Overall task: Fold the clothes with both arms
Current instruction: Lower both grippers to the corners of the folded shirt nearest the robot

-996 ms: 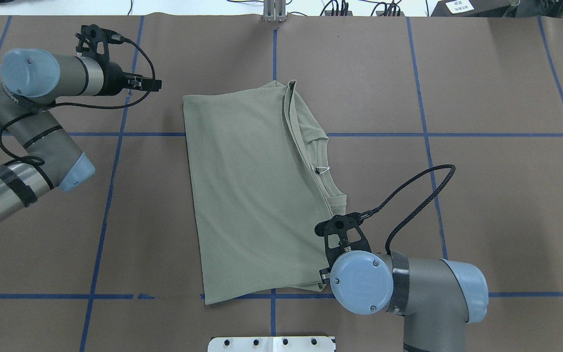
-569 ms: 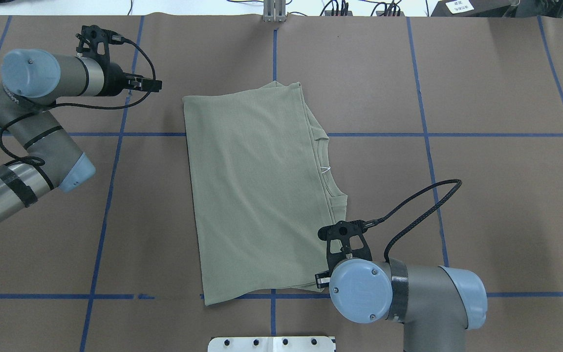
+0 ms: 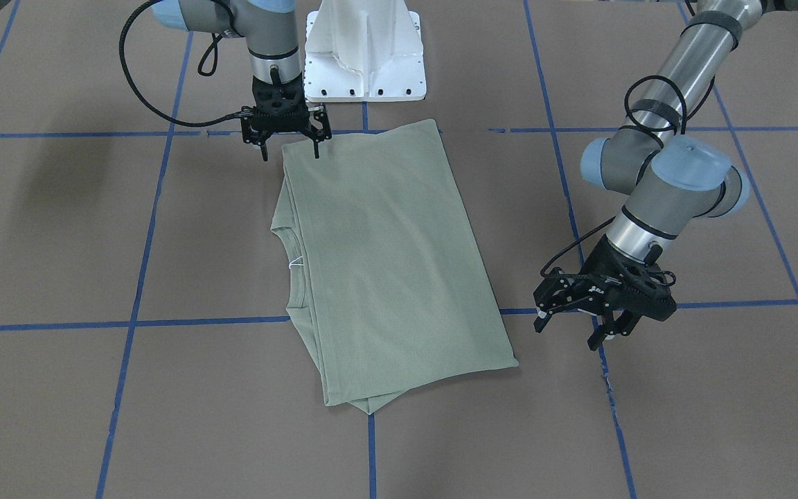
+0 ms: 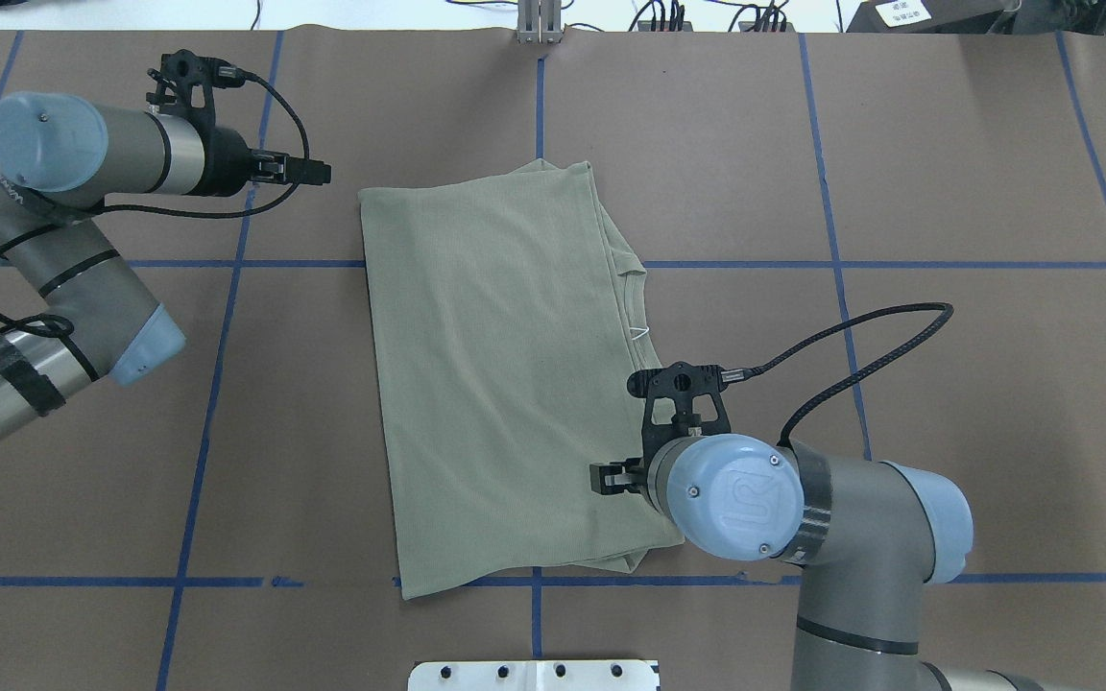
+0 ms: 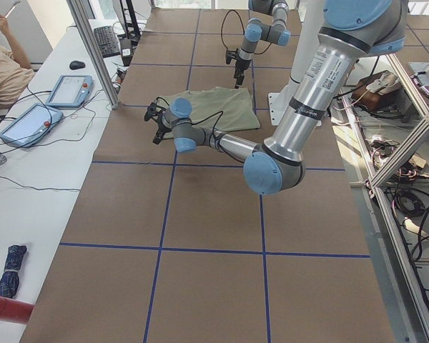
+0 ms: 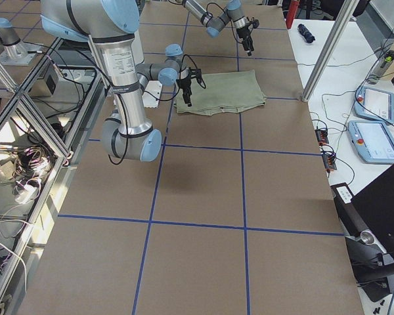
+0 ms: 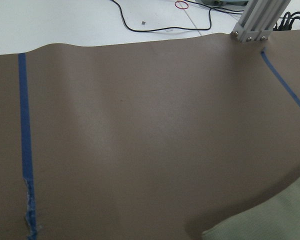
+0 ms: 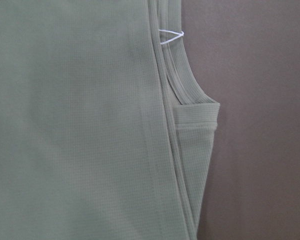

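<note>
One shirt [image 4: 495,384] lies mid-frame. Two arms show: the left arm [image 4: 121,154] upper left, the right arm [image 4: 860,537] lower right. One white base [image 4: 534,675] sits at the bottom edge.

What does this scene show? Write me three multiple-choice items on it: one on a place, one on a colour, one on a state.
1. Where is the left gripper?
A. Over the middle of the shirt.
B. Over bare table, beside the shirt.
C. Under the shirt.

2. What colour is the shirt?
A. Sage green.
B. Red.
C. White.

3. How does the right gripper stand?
A. Shut on the shirt.
B. Shut on a cable.
C. Open.

Answers:
1 B: the front-facing view shows it off the shirt's edge, over brown table.
2 A: every view shows green cloth.
3 C: the front-facing view shows its jaws spread above the shirt's corner.
</note>
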Robot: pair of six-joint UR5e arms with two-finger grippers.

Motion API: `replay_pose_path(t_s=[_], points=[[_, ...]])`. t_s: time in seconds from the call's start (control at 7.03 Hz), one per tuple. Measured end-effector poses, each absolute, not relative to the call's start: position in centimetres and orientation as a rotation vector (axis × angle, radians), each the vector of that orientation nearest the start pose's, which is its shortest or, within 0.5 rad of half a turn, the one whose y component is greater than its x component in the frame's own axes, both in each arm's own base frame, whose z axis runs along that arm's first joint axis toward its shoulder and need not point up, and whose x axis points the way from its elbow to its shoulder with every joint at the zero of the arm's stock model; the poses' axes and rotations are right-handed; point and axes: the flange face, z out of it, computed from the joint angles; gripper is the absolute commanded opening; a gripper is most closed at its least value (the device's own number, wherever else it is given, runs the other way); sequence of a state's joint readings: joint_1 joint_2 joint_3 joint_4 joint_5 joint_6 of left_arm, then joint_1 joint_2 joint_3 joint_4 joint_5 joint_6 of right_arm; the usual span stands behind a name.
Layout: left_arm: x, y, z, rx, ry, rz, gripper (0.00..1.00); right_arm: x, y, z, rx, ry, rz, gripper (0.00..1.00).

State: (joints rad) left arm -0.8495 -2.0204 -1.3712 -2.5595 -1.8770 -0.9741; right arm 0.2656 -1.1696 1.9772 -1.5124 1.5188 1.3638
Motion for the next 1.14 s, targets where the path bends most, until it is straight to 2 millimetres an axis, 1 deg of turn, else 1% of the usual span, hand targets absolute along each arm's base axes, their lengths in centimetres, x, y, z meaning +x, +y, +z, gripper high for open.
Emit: replay_pose_path(t_s=[0.14,0.28,0.43,0.57,0.71,0.85,1.0,1.14], points=[[37.8,-54.3,37.4,0.555,1.133,-0.044,1.0,-51.1,-28.5,26.1,0.241,-0.943,0.146,1.0],[38.0,-49.2,35.6,0.489,1.16,-0.064,1.0,-49.7,-28.2,27.2,0.221,-1.042,0.222,1.0],[38.1,-42.9,33.5,0.41,1.185,-0.107,1.0,-48.1,-28.0,28.8,0.203,-1.102,0.311,1.0],[38.8,-37.0,32.0,0.315,1.215,-0.191,0.98,-47.0,-28.0,29.9,0.193,-1.125,0.394,1.0],[40.9,-31.8,31.3,0.212,1.243,-0.33,0.91,-46.6,-28.1,30.2,0.178,-1.137,0.461,1.0],[43.3,-27.6,31.1,0.127,1.264,-0.482,0.89,-46.5,-28.2,30.3,0.164,-1.144,0.506,1.0],[45.5,-24.0,31.2,0.059,1.278,-0.599,0.89,-46.4,-28.3,30.3,0.16,-1.146,0.531,1.0],[47.3,-21.2,31.7,0.016,1.277,-0.659,0.87,-46.4,-28.3,30.4,0.161,-1.147,0.542,1.0]])
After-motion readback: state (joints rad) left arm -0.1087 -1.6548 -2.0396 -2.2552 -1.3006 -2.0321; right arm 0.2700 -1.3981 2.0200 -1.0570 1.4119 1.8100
